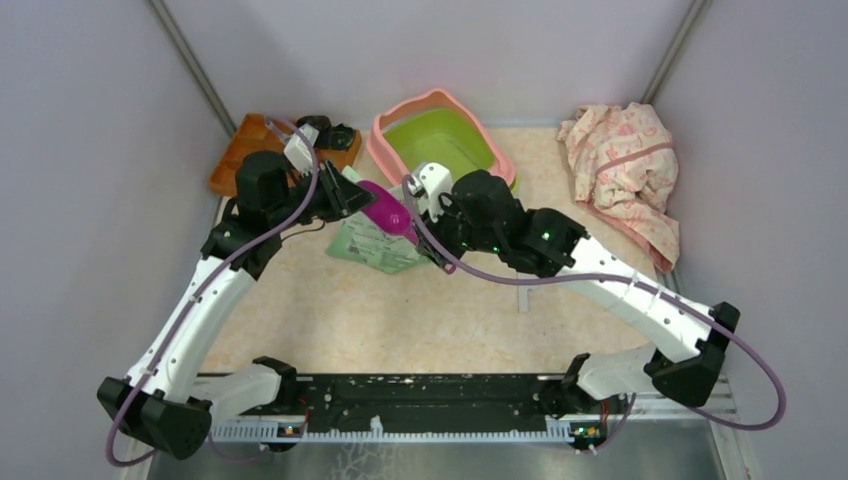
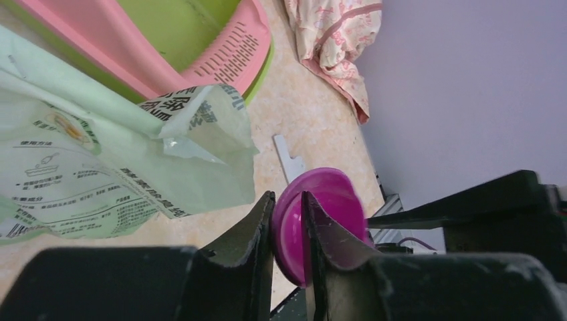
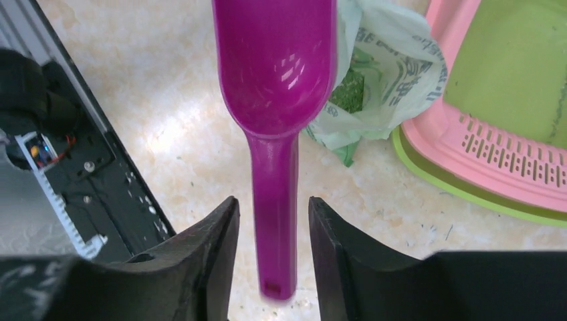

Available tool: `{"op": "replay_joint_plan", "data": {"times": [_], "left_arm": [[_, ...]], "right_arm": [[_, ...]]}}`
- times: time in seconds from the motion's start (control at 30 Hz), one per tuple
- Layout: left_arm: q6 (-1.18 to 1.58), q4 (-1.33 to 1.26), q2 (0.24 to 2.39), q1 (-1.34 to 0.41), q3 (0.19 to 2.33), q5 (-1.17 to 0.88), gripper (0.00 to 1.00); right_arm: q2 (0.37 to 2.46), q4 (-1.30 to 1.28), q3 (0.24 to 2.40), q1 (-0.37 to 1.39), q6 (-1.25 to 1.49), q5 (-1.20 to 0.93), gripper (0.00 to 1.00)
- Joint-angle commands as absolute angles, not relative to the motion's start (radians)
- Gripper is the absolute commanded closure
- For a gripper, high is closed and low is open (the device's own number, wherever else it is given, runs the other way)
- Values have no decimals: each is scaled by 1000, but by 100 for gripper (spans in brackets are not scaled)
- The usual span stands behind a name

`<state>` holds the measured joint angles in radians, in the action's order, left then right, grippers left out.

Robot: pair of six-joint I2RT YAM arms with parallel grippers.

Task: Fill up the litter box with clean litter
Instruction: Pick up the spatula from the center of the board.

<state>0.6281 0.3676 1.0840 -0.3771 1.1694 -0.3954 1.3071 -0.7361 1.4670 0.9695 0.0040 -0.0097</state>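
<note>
The left arm [image 1: 200, 310] and right arm [image 1: 640, 295] reach forward and bend inward, wrists close together. The left gripper [image 2: 287, 200] pinches the magenta scoop [image 3: 277, 60] by its bowl wall. The right gripper [image 3: 274, 204] fingers stand apart beside the handle, not touching it.

bag [image 1: 372, 243] before litter box [image 1: 445, 140]; cloth [image 1: 622, 165] R, wooden tray [image 1: 232, 165] L

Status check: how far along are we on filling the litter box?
Done: the bag lies open, litter showing inside. In hand: the left end effector pinches the purple scoop by its bowl; the right end effector stands open around its handle. Remaining: scoop looks empty, litter box basin bare, so all the scooping remains.
</note>
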Motion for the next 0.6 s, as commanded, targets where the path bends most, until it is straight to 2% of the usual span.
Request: {"op": "replay_joint_plan", "data": {"times": [0.0, 0.1, 0.13, 0.2, 0.3, 0.33, 0.37, 0.4, 0.57], "left_arm": [[631, 342, 1095, -372, 1145, -405, 79], [656, 319, 1097, -372, 1134, -420, 79], [663, 312, 1097, -373, 1132, -425, 79], [675, 302, 1097, -372, 1124, -431, 79], [685, 300, 1098, -372, 1126, -428, 80], [688, 304, 1099, -373, 1131, -422, 80], [690, 310, 1098, -372, 1134, -417, 80], [691, 314, 1098, -371, 1137, -409, 80], [708, 327, 1106, -372, 1149, -392, 79]], "right_arm": [[1203, -552, 1410, 954, 5, -11, 54], [1189, -521, 1371, 954, 5, -7, 53], [1189, -513, 1361, 954, 5, -16, 49], [1187, -496, 1339, 954, 5, -41, 31], [1163, -465, 1296, 954, 5, -54, 23], [1154, -459, 1283, 955, 5, -60, 19], [1142, -457, 1273, 955, 10, -63, 6], [1130, -453, 1260, 956, 20, -59, 2], [1032, -372, 1134, 1017, 23, 116, 2]]}}
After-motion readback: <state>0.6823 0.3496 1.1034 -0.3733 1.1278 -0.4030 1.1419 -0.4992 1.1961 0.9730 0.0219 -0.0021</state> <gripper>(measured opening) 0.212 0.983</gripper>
